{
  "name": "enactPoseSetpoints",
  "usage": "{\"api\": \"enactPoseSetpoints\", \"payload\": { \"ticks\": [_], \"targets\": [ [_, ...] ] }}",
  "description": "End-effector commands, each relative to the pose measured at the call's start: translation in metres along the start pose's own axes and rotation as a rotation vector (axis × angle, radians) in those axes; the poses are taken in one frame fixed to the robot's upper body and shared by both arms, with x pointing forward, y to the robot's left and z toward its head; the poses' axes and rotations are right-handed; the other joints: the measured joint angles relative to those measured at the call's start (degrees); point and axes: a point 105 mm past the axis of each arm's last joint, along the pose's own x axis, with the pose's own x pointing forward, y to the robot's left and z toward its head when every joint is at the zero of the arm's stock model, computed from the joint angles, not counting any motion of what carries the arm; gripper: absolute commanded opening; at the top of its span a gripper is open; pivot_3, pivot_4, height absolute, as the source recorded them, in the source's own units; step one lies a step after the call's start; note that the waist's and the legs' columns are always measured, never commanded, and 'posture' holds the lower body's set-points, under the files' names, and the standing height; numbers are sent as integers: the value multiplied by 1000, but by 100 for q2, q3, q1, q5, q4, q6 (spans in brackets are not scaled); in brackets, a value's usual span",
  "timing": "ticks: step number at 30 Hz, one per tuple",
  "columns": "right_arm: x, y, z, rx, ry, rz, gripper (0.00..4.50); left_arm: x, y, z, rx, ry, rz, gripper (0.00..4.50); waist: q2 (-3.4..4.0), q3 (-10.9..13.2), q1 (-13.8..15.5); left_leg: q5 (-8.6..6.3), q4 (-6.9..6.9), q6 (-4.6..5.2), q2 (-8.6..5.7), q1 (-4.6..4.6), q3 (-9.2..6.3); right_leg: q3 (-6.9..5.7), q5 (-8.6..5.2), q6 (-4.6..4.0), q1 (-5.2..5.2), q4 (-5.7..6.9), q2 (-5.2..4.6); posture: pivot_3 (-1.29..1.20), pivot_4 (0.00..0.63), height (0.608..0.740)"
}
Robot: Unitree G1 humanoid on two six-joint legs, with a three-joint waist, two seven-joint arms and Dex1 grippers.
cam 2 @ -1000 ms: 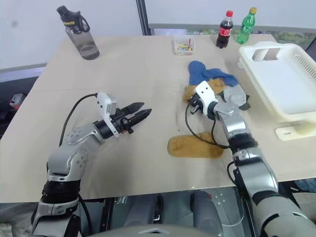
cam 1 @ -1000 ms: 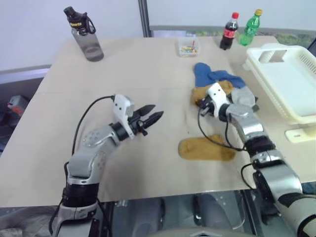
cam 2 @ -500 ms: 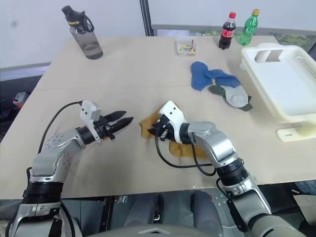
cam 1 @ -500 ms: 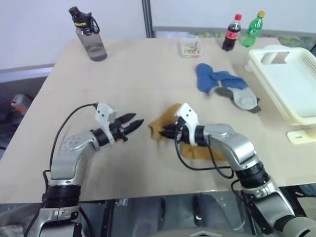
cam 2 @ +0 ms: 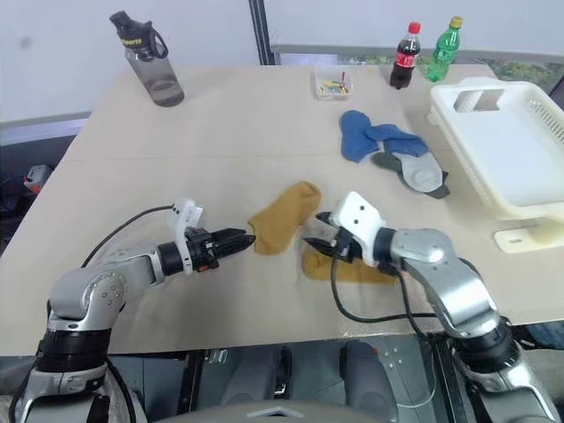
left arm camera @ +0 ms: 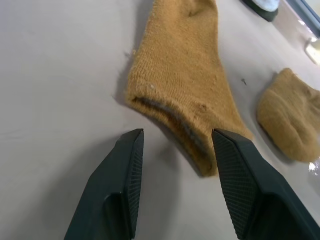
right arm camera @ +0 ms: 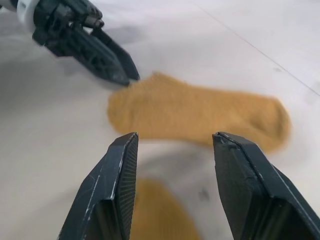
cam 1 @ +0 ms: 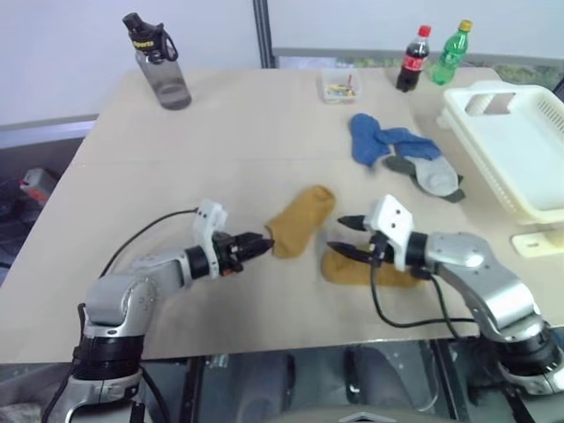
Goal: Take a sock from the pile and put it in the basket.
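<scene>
A mustard-yellow sock (cam 1: 300, 220) lies flat in the middle of the table, apart from the pile. My left gripper (cam 1: 260, 245) is low on the table, open, its fingertips just short of the sock's cuff (left arm camera: 165, 107). My right gripper (cam 1: 339, 234) is open and empty, hovering to the right of that sock and over a second mustard sock (cam 1: 366, 269). The pile, a blue sock (cam 1: 374, 141) and a grey sock (cam 1: 432, 176), lies further back. The white basket (cam 1: 480, 159) stands at the table's right edge. In the right wrist view my right gripper (right arm camera: 175, 135) faces the sock (right arm camera: 200, 112) and the left gripper (right arm camera: 85, 40).
A dark water bottle (cam 1: 159, 62) stands at the back left. A small clear box (cam 1: 337, 85), a cola bottle (cam 1: 408, 57) and a green bottle (cam 1: 448, 51) line the back edge. A small white piece (cam 1: 538, 242) lies near the right edge.
My right gripper pulled the mustard sock from the pile to the table's middle, opened, let it go and drew back. My left gripper sank to the sock's cuff.
</scene>
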Motion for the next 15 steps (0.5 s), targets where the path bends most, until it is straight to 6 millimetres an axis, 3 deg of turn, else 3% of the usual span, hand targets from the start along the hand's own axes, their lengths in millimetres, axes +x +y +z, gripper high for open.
{"api": "enactPoseSetpoints", "payload": {
  "ticks": [1, 4, 7, 10, 15],
  "targets": [
    [-23, 4, 15, -55, -40, -28, 2417, 24, -11, -8, -1, 51, 4, 2321, 4, -3, 29, 0, 1, 0, -2, 2, -4, -4, 0, 0, 6, -2, -1, 0, 150, 740],
    [-35, 2, 10, -49, -16, -73, 2486, 42, -16, -13, 21, 71, 6, 1508, 3, -4, 54, 0, 3, 1, -5, 30, -10, -10, 0, 0, 43, -14, 1, 0, 150, 740],
    [-40, 2, 6, -48, 2, -103, 2486, 53, -17, -10, -5, 42, -3, 58, 4, -5, 46, -1, 0, 2, -5, 67, -3, -6, -3, 0, 80, -20, 1, 0, 150, 740],
    [-42, 0, 5, -41, 6, -134, 2486, 58, -18, 2, -48, -24, -28, 58, 3, -6, 52, -1, 0, 2, -4, 73, -3, -5, -6, -2, 83, -19, 3, 0, 150, 740],
    [-43, -2, 3, -37, 9, -163, 2486, 48, -6, 28, -125, -125, -67, 58, 1, -4, 33, -1, 0, 2, -4, 71, -1, -3, -4, 0, 82, -19, 5, 0, 150, 740]
  ]
}}
